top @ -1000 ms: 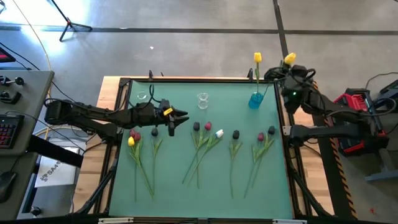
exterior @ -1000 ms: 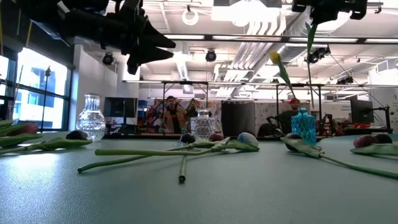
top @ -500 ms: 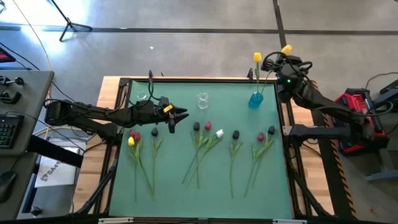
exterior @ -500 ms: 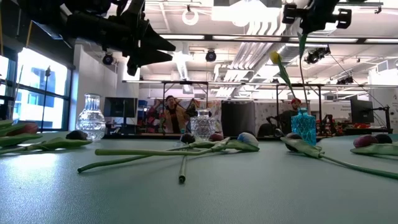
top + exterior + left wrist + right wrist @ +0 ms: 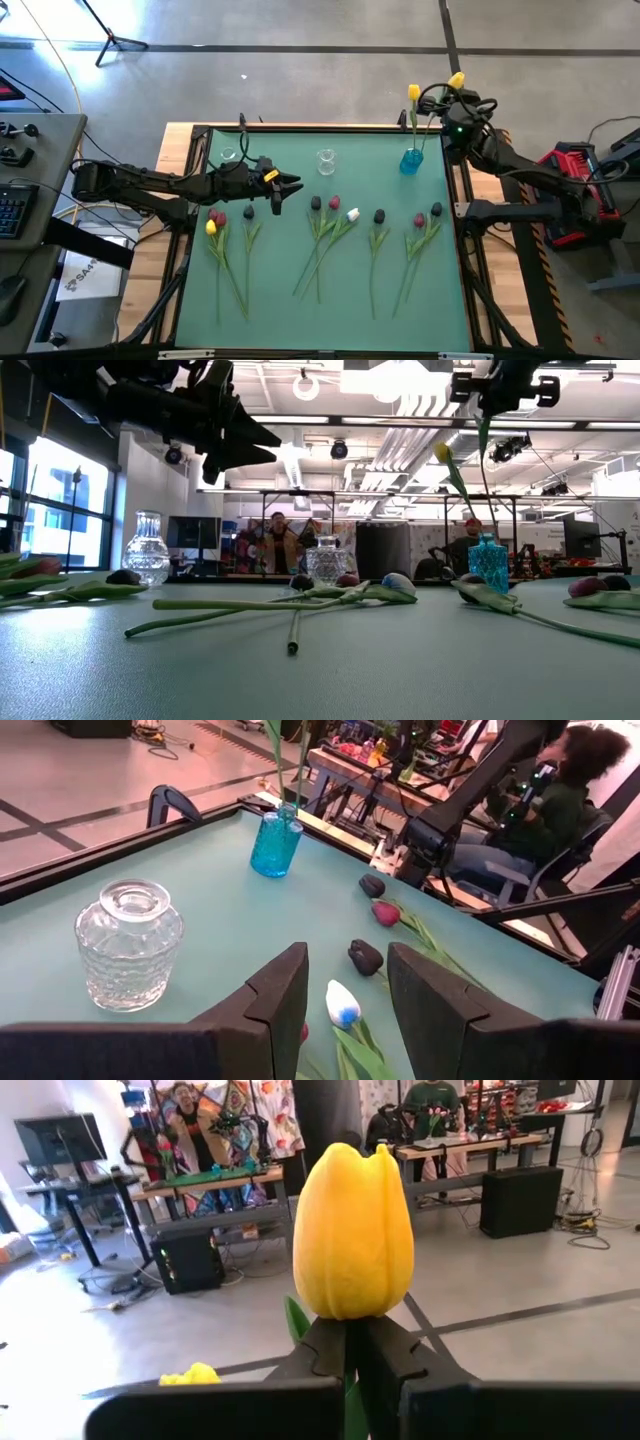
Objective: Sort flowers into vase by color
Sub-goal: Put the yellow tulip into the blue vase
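My right gripper [image 5: 456, 97] is shut on a yellow tulip [image 5: 352, 1245], held high over the table's far right corner, above the blue vase [image 5: 411, 160]. That vase holds another yellow tulip [image 5: 414, 92]. My left gripper [image 5: 295, 184] hovers open over the left middle of the table, between two clear glass vases [image 5: 326, 160] [image 5: 228, 156]. Several tulips with red, black, white and yellow heads [image 5: 333, 203] lie flat on the green mat, stems toward the near edge. My right gripper pinches the yellow tulip's stem just under the head [image 5: 348, 1332] between its two fingers [image 5: 392, 1352]. The fingers lie roughly level and across the stem. The head stands upright above them and the stem [image 5: 484, 438] hangs straight down toward the blue vase [image 5: 487, 565]. I cannot tell whether its lower end is inside the vase.
A raised dark frame [image 5: 320, 128] borders the mat. The red and yellow tulips [image 5: 213, 220] lie under the left arm. More tulips lie at the right [image 5: 427, 220]. People stand at tables in the room beyond the far edge [image 5: 185, 1100].
My right gripper has carried the yellow tulip toward the table's left and far edge. The hanging stem now lines up over the blue vase. The gripper has stayed shut on the stem.
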Tool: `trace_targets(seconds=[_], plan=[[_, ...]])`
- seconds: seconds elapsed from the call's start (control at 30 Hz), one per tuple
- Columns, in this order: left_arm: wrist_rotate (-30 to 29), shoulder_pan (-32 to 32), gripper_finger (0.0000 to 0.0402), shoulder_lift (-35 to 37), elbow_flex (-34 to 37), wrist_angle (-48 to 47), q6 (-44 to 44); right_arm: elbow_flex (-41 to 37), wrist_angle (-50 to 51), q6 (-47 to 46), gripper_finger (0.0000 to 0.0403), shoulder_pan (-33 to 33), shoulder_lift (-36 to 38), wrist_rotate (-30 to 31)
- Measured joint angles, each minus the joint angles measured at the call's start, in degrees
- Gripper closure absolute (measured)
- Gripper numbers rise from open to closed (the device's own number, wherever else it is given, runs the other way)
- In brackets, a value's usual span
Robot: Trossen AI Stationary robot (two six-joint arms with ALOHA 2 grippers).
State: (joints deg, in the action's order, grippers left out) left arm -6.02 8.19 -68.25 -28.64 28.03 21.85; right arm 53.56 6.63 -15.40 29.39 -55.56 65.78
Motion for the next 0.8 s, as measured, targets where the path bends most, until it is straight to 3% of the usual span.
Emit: trace_targets(seconds=[0.4, 0.6, 0.7, 0.8], plan=[[1.31, -0.42, 0.0273, 0.00, 0.03, -1.66, 0.55, 0.00, 1.55, -0.38, 0.0403, -0.15, -3.01, -0.38], [0.94, -1.71, 0.0273, 0.00, 0.07, -4.12, 0.53, -0.02, 8.65, -9.16, 0.0403, -0.53, -3.01, -0.74], [0.83, -2.07, 0.0273, 0.00, 0.07, -4.28, 0.53, -0.07, 4.01, -7.55, 0.0403, -1.26, -2.60, -0.46], [0.79, -2.29, 0.0273, 0.00, 0.07, -4.31, 0.55, -0.07, -5.17, 0.56, 0.0403, -2.05, -1.72, -0.19]])
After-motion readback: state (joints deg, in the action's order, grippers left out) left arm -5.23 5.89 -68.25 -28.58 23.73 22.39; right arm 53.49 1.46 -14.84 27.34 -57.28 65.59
